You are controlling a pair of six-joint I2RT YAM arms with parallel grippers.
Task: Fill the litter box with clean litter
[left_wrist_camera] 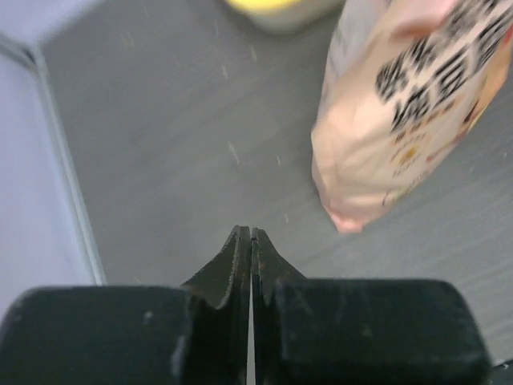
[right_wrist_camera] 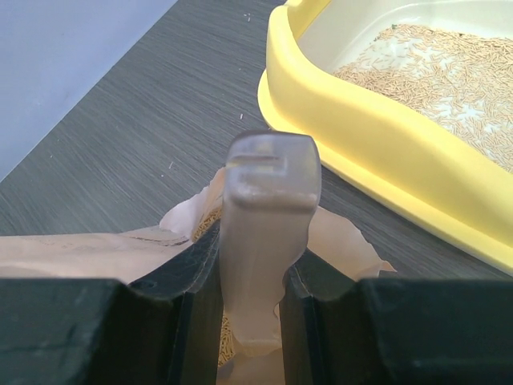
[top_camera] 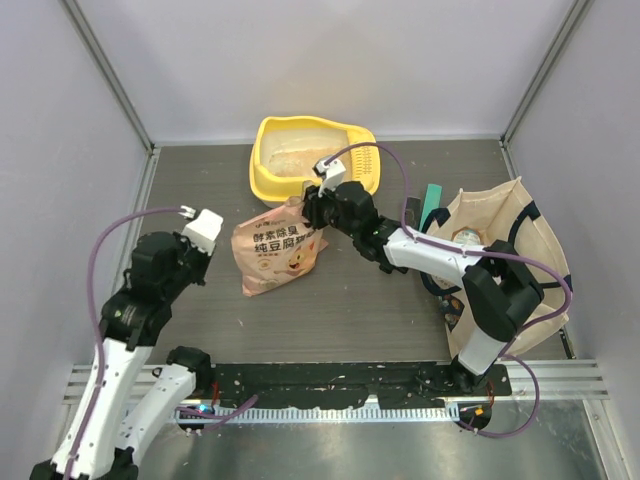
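litter bag [top_camera: 278, 252] mid-frame in top view, soft and saggy, probably bottom-heavy, slick film | right gripper [top_camera: 309, 207] fingers clamped on its torn top edge, just below the partly filled litter box [top_camera: 262, 172] at upper centre | left gripper [left_wrist_camera: 251, 241] fingers together, empty — judged best placed under the bag's lower end

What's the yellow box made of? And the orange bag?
The litter box looks like hard, smooth plastic: its thick rim keeps a molded shape with slight shine. The bag seems thin, soft plastic film: it wrinkles and sags.
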